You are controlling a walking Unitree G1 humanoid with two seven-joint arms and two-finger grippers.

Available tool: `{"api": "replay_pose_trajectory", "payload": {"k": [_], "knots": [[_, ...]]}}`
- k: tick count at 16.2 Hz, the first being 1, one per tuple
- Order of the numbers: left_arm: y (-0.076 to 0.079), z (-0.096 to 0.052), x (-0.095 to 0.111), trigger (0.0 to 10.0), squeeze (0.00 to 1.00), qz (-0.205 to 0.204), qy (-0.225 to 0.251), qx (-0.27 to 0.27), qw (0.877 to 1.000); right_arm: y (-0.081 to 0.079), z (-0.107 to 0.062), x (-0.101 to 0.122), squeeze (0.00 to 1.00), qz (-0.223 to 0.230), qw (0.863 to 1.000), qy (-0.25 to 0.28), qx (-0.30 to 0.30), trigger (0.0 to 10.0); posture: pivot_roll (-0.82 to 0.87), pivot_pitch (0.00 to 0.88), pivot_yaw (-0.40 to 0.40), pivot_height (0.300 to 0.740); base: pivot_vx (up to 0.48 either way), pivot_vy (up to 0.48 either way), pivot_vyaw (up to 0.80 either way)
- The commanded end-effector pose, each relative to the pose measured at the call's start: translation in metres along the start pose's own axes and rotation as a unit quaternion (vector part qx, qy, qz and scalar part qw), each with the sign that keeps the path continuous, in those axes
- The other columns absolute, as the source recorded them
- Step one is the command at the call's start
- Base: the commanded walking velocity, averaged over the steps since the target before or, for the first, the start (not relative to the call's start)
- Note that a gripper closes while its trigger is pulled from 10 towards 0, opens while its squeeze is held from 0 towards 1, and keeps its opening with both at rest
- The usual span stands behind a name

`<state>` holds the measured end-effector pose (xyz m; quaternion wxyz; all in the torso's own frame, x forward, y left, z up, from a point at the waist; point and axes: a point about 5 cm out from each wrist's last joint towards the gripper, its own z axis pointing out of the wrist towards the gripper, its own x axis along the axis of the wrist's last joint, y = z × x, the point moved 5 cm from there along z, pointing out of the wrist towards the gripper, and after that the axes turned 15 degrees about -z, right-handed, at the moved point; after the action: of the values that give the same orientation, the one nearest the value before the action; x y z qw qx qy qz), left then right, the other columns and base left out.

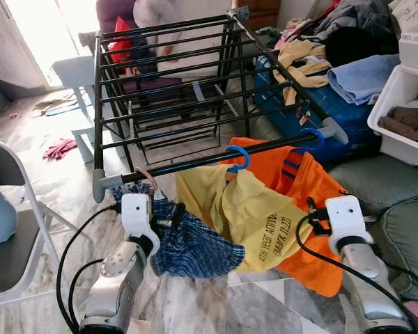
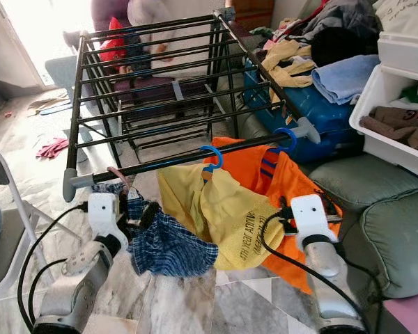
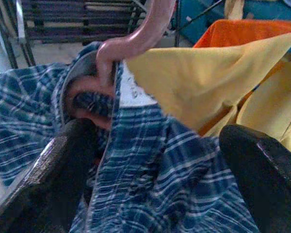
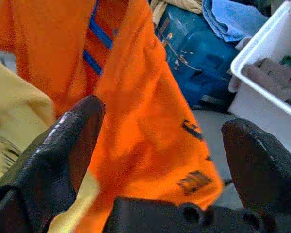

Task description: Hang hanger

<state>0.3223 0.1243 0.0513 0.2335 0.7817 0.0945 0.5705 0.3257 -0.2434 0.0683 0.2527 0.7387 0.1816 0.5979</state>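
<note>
Nearest the camera, the left gripper reaches up into a blue plaid garment, its jaws spread wide with the checked cloth bunched between them; from the wrist view they seem to touch the fabric rather than pinch it, though the blur makes that hard to judge. The pink hanger that carries this garment rises just above the jaws, and its hook sits over the front rail of the black drying rack, close to the rack's left corner.

The right gripper hovers on the other side, jaws spread and holding nothing, facing an orange shirt that hangs just ahead of it. That shirt hangs from a blue hanger hooked on the same front rail. Between the plaid garment and the orange shirt hangs a yellow shirt on a second blue hanger, overlapping both neighbours.

To the robot's left stands a grey folding chair on the marble floor. Further right lie a green cushion and a white bin holding folded clothes. Behind the rack's right side sits a blue suitcase heaped with loose clothes.
</note>
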Motion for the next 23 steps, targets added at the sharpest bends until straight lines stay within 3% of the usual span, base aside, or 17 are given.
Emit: {"api": "replay_pose_trajectory", "payload": {"k": [1,4,6,9,14,16,20,21,23], "knots": [[-0.003,-0.002,0.006,10.0,0.0,0.012,0.002,0.008,1.0,0.002,0.003,0.0,0.0,-0.015,1.0,-0.004,0.003,10.0,-0.2,0.0,0.087,0.74,0.0,0.0,0.0],[0.0,-0.008,0.001,10.0,0.0,0.034,-0.032,-0.003,0.999,0.041,0.02,-0.011,0.0,-0.083,0.996,-0.021,0.025,10.0,-0.18,0.0,0.103,0.74,0.0,0.0,0.0],[0.0,-0.012,0.0,10.0,0.0,0.046,-0.045,-0.008,0.998,0.053,0.031,-0.012,0.0,-0.121,0.991,-0.024,0.054,10.0,-0.16,0.0,0.113,0.74,0.0,0.0,0.0],[-0.002,-0.022,0.002,10.0,0.0,0.052,-0.059,-0.009,0.997,0.037,0.045,0.002,0.0,-0.156,0.977,-0.001,0.143,10.0,-0.11,0.0,0.129,0.74,0.0,0.0,0.0],[-0.01,-0.035,0.007,10.0,0.0,0.066,-0.075,0.0,0.995,0.034,0.065,0.025,0.0,-0.181,0.967,0.018,0.178,10.0,-0.06,0.004,0.142,0.74,0.0,0.0,0.0],[-0.014,-0.042,0.007,10.0,0.0,0.073,-0.084,0.004,0.994,0.032,0.069,0.024,0.0,-0.22,0.959,0.005,0.177,10.0,-0.04,0.005,0.147,0.74,0.0,0.0,0.0],[-0.017,-0.048,0.01,10.0,0.0,0.079,-0.093,0.006,0.992,0.02,0.067,0.011,0.0,-0.189,0.961,-0.023,0.203,10.0,-0.01,0.007,0.152,0.74,0.0,0.0,0.0],[-0.018,-0.05,0.01,10.0,0.0,0.083,-0.096,0.008,0.992,0.018,0.066,0.009,0.0,-0.195,0.96,-0.024,0.201,0.0,0.01,0.008,0.153,0.74,0.0,0.0,0.0],[-0.021,-0.053,0.011,10.0,0.0,0.086,-0.099,0.011,0.991,0.016,0.067,0.009,0.0,-0.195,0.961,-0.022,0.195,0.0,0.02,0.008,0.156,0.74,0.0,0.0,0.0]]}}
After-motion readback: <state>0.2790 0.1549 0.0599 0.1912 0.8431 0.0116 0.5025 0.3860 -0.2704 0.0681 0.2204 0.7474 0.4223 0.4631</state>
